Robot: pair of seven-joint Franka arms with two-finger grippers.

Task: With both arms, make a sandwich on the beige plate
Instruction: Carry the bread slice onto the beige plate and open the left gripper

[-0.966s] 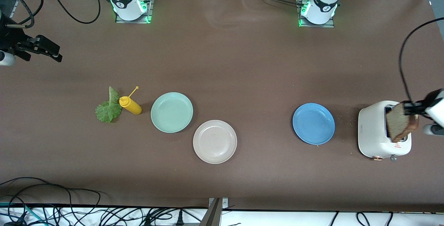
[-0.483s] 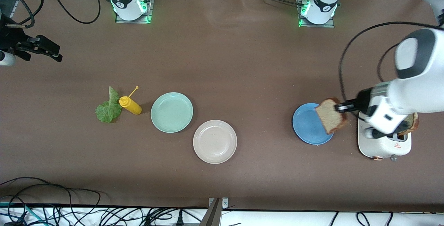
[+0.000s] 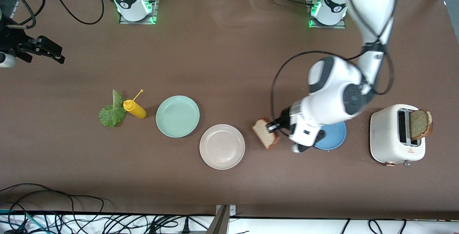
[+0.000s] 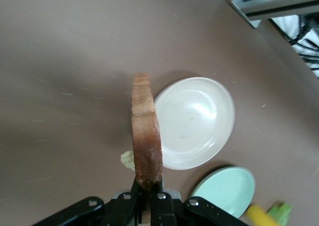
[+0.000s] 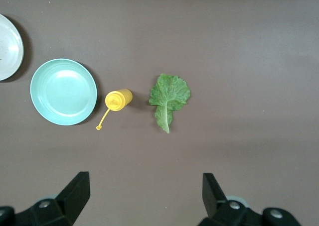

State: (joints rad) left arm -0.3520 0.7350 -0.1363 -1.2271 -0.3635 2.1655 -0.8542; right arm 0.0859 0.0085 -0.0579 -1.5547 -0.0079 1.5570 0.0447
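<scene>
My left gripper (image 3: 274, 126) is shut on a tan bread slice (image 3: 265, 137) with a dark crust, held on edge over the table between the blue plate (image 3: 335, 137) and the beige plate (image 3: 222, 146). In the left wrist view the bread slice (image 4: 146, 136) stands up from the left gripper (image 4: 148, 196), beside the bare beige plate (image 4: 194, 121). A second bread slice (image 3: 420, 123) sticks out of the white toaster (image 3: 389, 140). The green lettuce leaf (image 3: 112, 113) lies flat toward the right arm's end. My right gripper (image 5: 144, 183) waits open and bare, high over that end.
A mint green plate (image 3: 177, 116) sits beside the beige plate, with a yellow squeeze bottle (image 3: 135, 109) lying between it and the lettuce. The left arm's white body covers part of the blue plate. Cables hang along the table's edge nearest the front camera.
The left arm lifted the bread slice out of the toaster and carried it over the blue plate toward the beige plate. The right arm has not moved.
</scene>
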